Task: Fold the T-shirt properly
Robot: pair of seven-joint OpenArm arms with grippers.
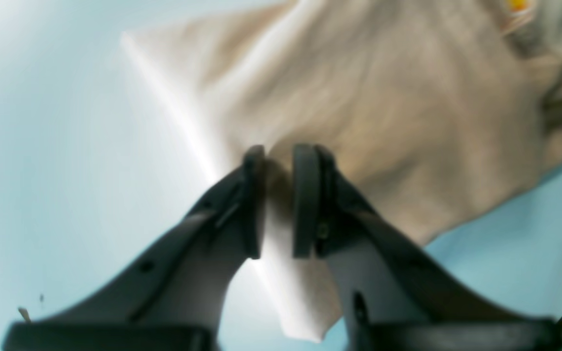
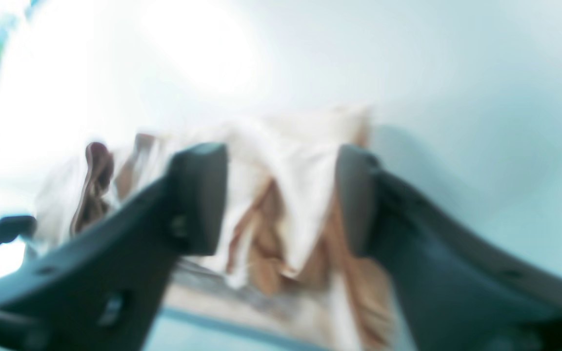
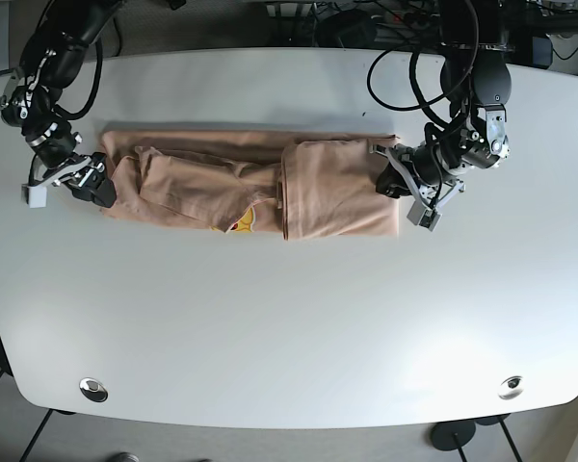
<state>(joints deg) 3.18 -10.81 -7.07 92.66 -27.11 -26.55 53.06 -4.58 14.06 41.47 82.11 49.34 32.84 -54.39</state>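
Progress judged as mid-fold. T-shirt (image 3: 250, 188) lies across the upper middle of the white worktop (image 3: 289, 327), drawn into a long horizontal band; both long edges appear turned in, so the lengthwise narrowing seems done. On the base view's right, one end panel looks laid over the band, with a clear vertical edge where it ends near the middle. The other end, on that view's left, is rumpled, with loose ridges and a small yellow-red print showing at the lower edge. Judgement: that end needs smoothing and folding over, and the final stack needs squaring.

Left pincer (image 1: 278, 200) sits at the shirt's edge on the base view's right. Its wrist view shows the two pads close together with a strip of pale cloth running between them; it appears to be closing above the fabric, though blur prevents certainty.

Right pincer (image 2: 281, 195) is at the opposite end, just beside the bunched cloth. Its wrist view shows the jaws spread wide, crumpled fabric visible in the gap beyond them, nothing held. That view is heavily blurred.

Containers: none visible on the worktop. Only the shirt and the two arms occupy it.
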